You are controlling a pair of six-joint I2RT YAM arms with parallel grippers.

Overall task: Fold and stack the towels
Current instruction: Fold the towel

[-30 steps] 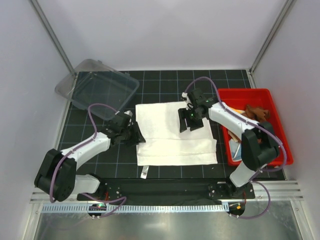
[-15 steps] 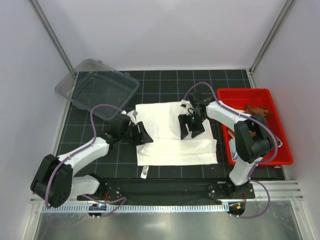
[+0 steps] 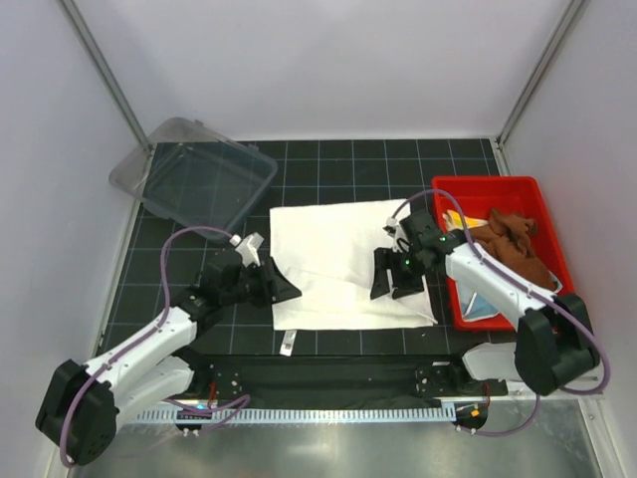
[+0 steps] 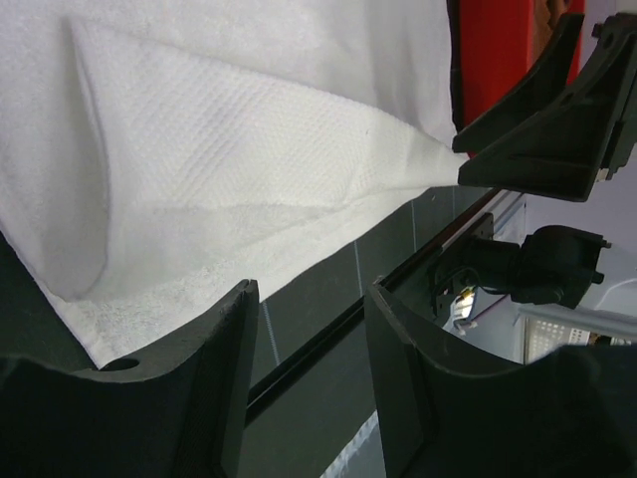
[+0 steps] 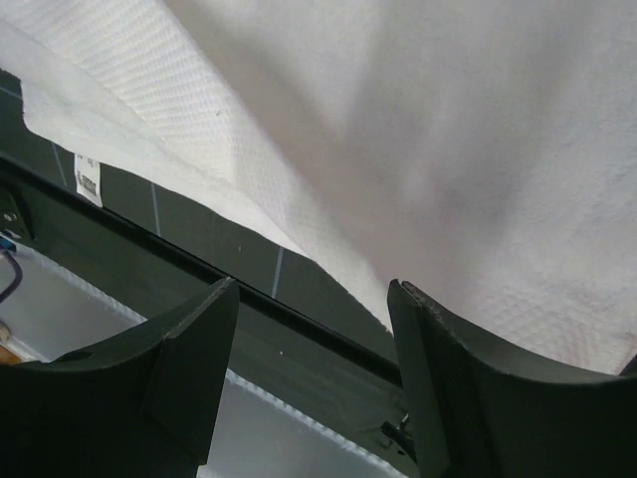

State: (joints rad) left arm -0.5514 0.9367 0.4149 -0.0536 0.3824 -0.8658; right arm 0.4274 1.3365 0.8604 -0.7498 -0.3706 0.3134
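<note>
A cream-white towel (image 3: 338,249) lay flat in the middle of a black gridded mat (image 3: 328,164), seen from above with twelve o'clock at the far side from the arms. It was a rough rectangle with its long axis running from nine o'clock to three o'clock, tilted slightly. A small label (image 3: 287,346) trailed off its corner toward seven o'clock. The wrist views showed a doubled layer along the near side, so it looked partly folded.

The left gripper (image 3: 284,291) hung over the towel's eight o'clock edge, fingers apart and holding nothing. The right gripper (image 3: 394,287) hung over the towel's four o'clock part, fingers likewise apart and empty.

At three o'clock stood a red bin (image 3: 498,182) holding a crumpled rust-brown towel (image 3: 513,244), with a sliver of yellow towel (image 3: 455,217) and some light-blue towel (image 3: 480,305). A clear plastic tub (image 3: 199,179) lay at ten o'clock.

The step in hand seemed to be folding this first towel, between grasps. Next, each gripper would probably need to pinch a near corner or edge, catching all layers, then carry it across evenly so the fold stays square.
</note>
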